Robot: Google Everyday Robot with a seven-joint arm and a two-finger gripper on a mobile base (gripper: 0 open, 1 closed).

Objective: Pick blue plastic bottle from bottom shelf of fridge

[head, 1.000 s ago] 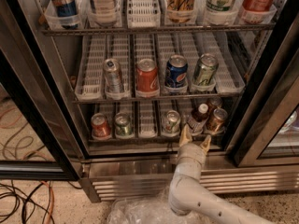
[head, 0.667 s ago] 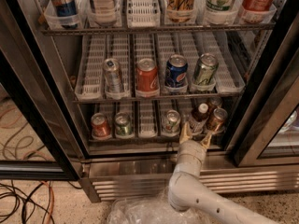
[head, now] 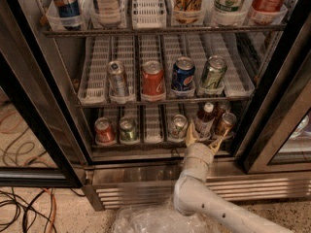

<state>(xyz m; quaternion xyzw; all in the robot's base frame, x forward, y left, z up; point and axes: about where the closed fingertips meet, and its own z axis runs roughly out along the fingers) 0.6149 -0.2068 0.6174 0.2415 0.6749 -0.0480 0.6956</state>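
Observation:
The fridge (head: 272,106) stands open in front of me. On its bottom shelf (head: 146,142) the blue plastic bottle (head: 204,120) stands upright, with a white cap, dark liquid and a pale label, between a silver can (head: 178,126) and a brown can (head: 225,124). My gripper (head: 202,138) reaches up from below on a white arm. It is open, with its tan fingers (head: 190,133) on either side of the bottle's base, at the shelf's front rail. The bottle's lower part is in view between the fingers.
A red can (head: 104,130) and a green can (head: 128,129) stand at the bottom shelf's left. The middle rack holds several cans, among them a red one (head: 152,79) and a blue one (head: 182,74). Cables (head: 19,203) lie on the floor left. Crumpled clear plastic (head: 146,222) lies below.
The gripper has moved slightly up and forward towards the bottle, and its fingers now flank the bottle's base. The bottle has shifted slightly back; nothing else on the shelves has moved.

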